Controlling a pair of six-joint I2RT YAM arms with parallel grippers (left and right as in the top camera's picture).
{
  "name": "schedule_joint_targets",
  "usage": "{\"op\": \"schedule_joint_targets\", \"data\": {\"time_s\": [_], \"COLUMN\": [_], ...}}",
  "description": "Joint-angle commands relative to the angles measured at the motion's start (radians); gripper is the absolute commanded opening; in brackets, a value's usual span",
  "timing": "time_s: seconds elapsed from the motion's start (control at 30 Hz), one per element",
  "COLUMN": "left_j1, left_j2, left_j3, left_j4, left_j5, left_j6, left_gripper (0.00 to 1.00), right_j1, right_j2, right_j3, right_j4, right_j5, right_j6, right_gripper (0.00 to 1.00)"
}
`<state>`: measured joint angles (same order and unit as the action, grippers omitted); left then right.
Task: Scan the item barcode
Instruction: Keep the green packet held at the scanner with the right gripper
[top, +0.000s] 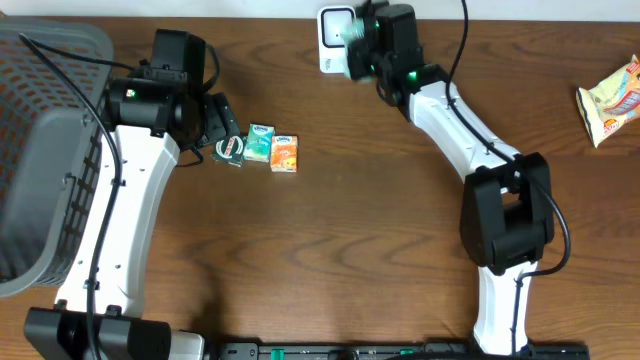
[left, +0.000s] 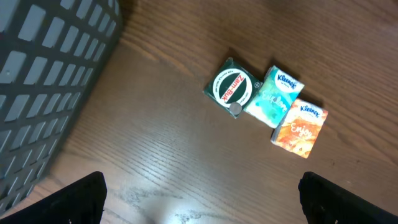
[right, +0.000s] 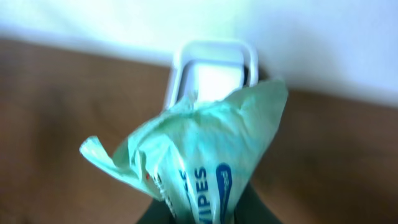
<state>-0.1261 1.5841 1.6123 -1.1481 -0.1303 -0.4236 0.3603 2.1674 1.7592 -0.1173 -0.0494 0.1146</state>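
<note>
Well, the right gripper (right: 202, 214) is pinching a green wipes pack (right: 205, 149), holding its crumpled top close in front of the white scanner (right: 214, 65). Far to the scanner's left, the left gripper (left: 202, 208) hangs spread wide above a Zam-Buk tin (left: 231, 87), a teal tissue pack (left: 275, 92) and an orange one (left: 300, 127).

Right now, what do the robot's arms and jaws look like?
The left arm and right arm match: white shells on the long links, black joint housings, thin black cables trailing alongside, and a green light near each wrist. The jaws are black.
</note>
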Motion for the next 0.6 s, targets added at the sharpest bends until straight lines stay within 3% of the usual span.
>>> {"op": "schedule_joint_targets", "data": {"time_s": [0.0, 0.3, 0.57], "left_j1": [0.002, 0.002, 0.002], "left_j2": [0.003, 0.003, 0.003], "left_j3": [0.009, 0.009, 0.009], "left_j4": [-0.003, -0.003, -0.003], "left_j5": [-0.009, -0.009, -0.009], "left_j6": [-0.012, -0.012, -0.012], "left_gripper": [0.98, 0.98, 0.98], "right_j1": [0.035, 0.064, 0.060], "right_j2": [-0.006, 0.176, 0.202], "right_j3": [0.010, 0.010, 0.042], "right_j4": [0.145, 0.560, 0.632], "right_j5": [0.183, 0.208, 0.209], "right_j6": [0.026, 0.027, 0.041], "right_gripper": [0.01, 0.05, 0.06]}}
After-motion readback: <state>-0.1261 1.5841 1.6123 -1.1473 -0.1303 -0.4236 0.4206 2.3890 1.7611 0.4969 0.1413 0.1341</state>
